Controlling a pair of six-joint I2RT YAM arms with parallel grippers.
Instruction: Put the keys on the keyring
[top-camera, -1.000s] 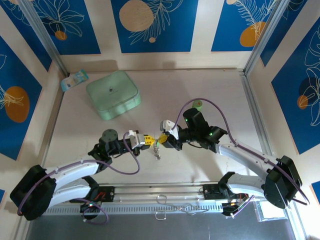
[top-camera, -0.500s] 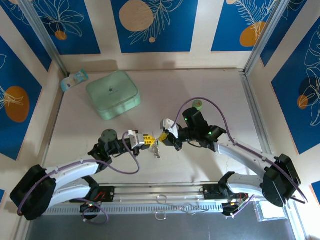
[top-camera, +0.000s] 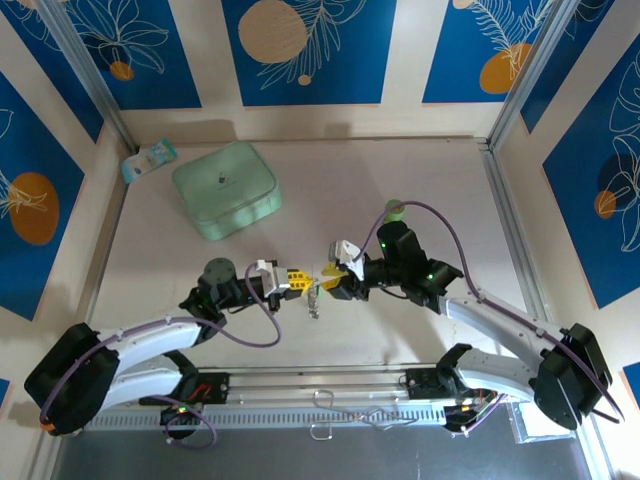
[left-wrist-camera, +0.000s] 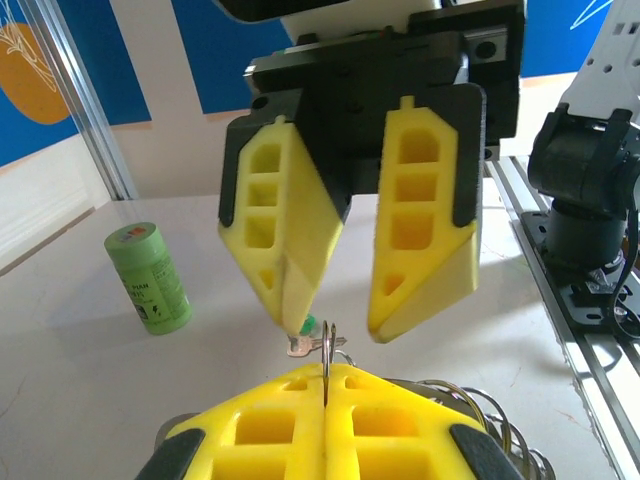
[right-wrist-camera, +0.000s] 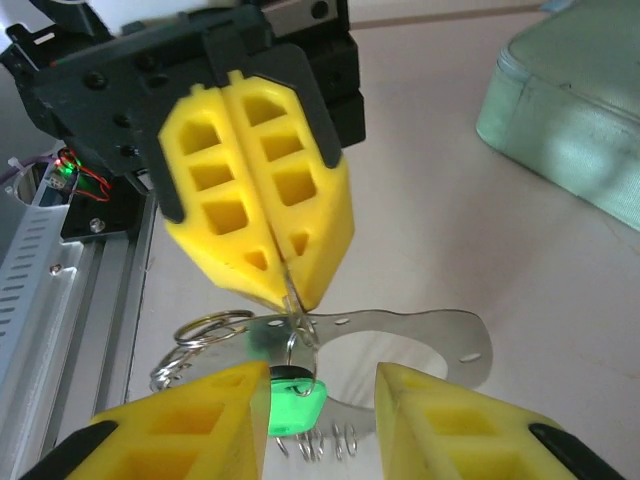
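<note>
Table (top-camera: 420, 170): pale surface beneath both pincers, which meet over its near middle.
Mint box (top-camera: 226, 188): square with rounded corners. It sits well apart from the left pincer, farther away and to its left.
Left pincer (right-wrist-camera: 285, 293): yellow fingers pressed flat together, with a thin wire loop of the keyring nipped between their tips. It points straight at the right pincer, tip to tip.
Right pincer (left-wrist-camera: 340, 328): yellow fingers stand apart with a clear gap between them and squeeze nothing. Its tips lie just beside the left pincer's closed tips.
Green cylinder (left-wrist-camera: 150, 278): upright on the table. It stands behind the right pincer near its wrist, well apart from the left pincer.
Packet (top-camera: 148, 160): small, pale blue-green. It lies at the far left corner, far from both pincers.
Keyring (right-wrist-camera: 420, 335): hangs from the left pincer's tips. Its flat whitish band curves across the front of the right pincer's open fingers, and wire loops dangle below.
Key (right-wrist-camera: 296, 405): bright green head in the gap of the right pincer, against one finger. It lies just under the left pincer's tips, at the wire loop. Whether it is threaded on, I cannot tell.
</note>
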